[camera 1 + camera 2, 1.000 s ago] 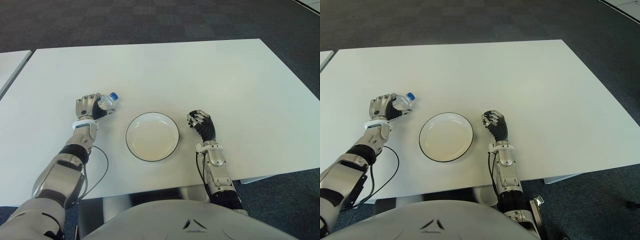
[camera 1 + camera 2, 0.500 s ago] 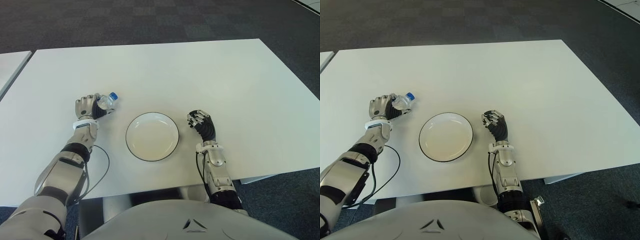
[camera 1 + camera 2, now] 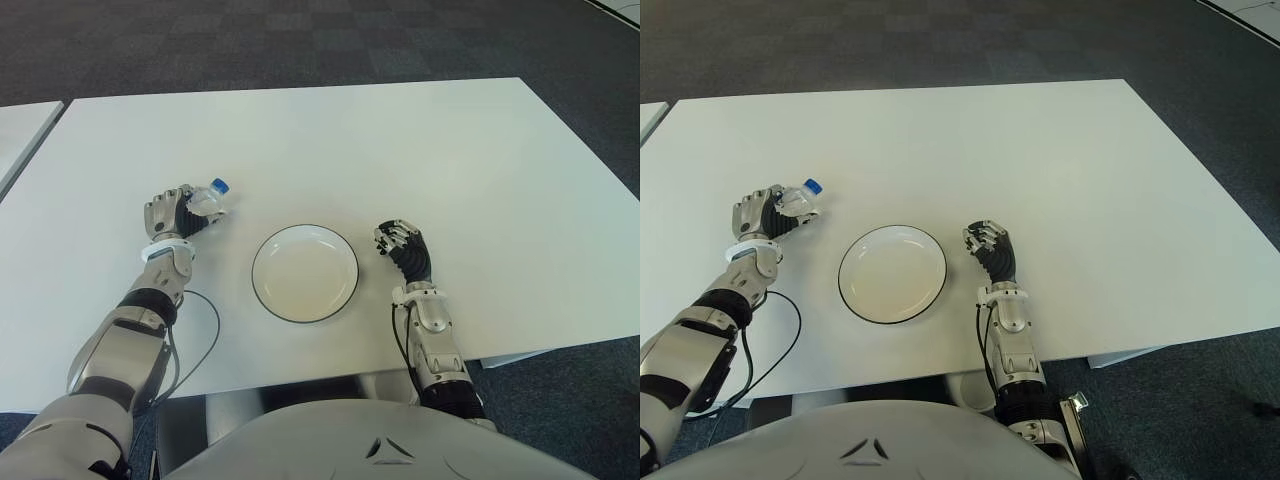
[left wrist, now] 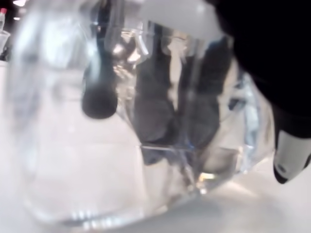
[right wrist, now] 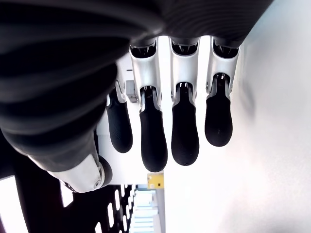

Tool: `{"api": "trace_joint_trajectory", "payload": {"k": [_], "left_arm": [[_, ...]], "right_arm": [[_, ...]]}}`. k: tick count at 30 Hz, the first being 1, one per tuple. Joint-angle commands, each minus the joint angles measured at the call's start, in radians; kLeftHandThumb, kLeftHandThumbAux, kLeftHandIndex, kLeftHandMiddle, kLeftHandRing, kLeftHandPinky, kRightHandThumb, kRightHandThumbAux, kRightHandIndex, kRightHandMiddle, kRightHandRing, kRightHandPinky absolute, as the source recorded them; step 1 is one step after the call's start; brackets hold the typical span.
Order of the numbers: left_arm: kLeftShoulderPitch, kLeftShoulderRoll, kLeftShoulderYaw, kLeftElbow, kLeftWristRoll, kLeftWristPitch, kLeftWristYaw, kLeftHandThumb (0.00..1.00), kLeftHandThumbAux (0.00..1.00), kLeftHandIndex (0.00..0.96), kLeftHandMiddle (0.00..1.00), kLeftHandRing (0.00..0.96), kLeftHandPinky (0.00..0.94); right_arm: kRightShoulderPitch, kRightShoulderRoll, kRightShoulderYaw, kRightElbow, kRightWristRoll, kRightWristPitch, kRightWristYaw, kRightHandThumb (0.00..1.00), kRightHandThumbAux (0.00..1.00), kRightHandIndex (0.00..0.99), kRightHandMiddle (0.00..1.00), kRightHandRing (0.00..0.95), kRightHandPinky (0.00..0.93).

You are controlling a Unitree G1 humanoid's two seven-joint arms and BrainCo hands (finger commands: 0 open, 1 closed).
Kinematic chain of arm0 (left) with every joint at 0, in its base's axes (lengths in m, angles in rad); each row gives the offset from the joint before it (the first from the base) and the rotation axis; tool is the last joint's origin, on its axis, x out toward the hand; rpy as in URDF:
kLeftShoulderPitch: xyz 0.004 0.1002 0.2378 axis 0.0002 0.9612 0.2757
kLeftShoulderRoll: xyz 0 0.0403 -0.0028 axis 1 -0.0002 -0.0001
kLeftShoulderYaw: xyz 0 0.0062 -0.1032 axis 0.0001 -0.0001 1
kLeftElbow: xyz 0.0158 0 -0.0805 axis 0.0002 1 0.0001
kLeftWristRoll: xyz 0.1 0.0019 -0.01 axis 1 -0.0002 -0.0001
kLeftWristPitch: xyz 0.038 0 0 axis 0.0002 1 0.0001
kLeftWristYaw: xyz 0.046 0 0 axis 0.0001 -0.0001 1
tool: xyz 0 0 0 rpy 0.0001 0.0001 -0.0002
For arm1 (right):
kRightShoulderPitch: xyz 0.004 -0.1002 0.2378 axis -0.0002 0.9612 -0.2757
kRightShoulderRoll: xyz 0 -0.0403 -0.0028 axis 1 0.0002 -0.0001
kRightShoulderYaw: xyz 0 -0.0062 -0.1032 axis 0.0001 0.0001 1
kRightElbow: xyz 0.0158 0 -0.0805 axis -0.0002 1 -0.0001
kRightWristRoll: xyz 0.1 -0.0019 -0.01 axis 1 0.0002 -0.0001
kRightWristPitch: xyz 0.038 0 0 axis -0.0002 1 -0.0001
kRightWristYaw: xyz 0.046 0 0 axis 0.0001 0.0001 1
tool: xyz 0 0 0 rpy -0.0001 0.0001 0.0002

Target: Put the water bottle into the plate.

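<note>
A small clear water bottle [image 3: 207, 200] with a blue cap is gripped in my left hand [image 3: 172, 215], to the left of the plate. The bottle tilts with its cap up and away from me. In the left wrist view the clear bottle [image 4: 121, 126] fills the picture with dark fingertips [image 4: 99, 102] pressed against it. The white plate [image 3: 304, 272] with a dark rim lies on the white table [image 3: 400, 150] between my two hands and holds nothing. My right hand [image 3: 401, 244] shows just right of the plate, fingers [image 5: 184, 131] relaxed and holding nothing.
A black cable [image 3: 205, 330] loops on the table near my left forearm. Another white table's edge [image 3: 25, 125] shows at the far left. Dark carpet [image 3: 300, 40] lies beyond the table.
My left hand has drawn back a little to the left with the bottle, and the bottle's cap has tipped up higher. The right hand and the plate have not moved.
</note>
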Motion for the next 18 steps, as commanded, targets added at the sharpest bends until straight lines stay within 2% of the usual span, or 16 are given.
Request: {"api": "trace_joint_trajectory", "payload": {"k": [1,9,17,18], "left_arm": [[0.117,-0.068,-0.006,0.049,-0.043,0.009,-0.075,0.947,0.654,0.372,0.506,0.54,0.848],[0.133,-0.074,0.008,-0.034,-0.068,0.048,-0.071,0.948,0.653,0.375,0.507,0.538,0.847],[0.161,-0.077,0.06,-0.123,-0.12,0.041,-0.055,0.949,0.652,0.38,0.508,0.533,0.838],[0.175,-0.07,0.073,-0.177,-0.133,0.039,-0.059,0.949,0.652,0.38,0.508,0.533,0.838]], "right_arm": [[0.0,0.009,-0.003,0.011,0.014,0.001,0.004,0.705,0.729,0.432,0.601,0.608,0.611],[-0.002,0.009,-0.003,0.017,0.016,-0.007,0.006,0.705,0.729,0.432,0.604,0.61,0.616],[-0.003,0.013,-0.007,0.023,0.021,-0.015,0.008,0.705,0.729,0.432,0.603,0.609,0.619],[-0.003,0.013,-0.007,0.023,0.02,-0.013,0.006,0.705,0.729,0.432,0.602,0.609,0.619]]}}
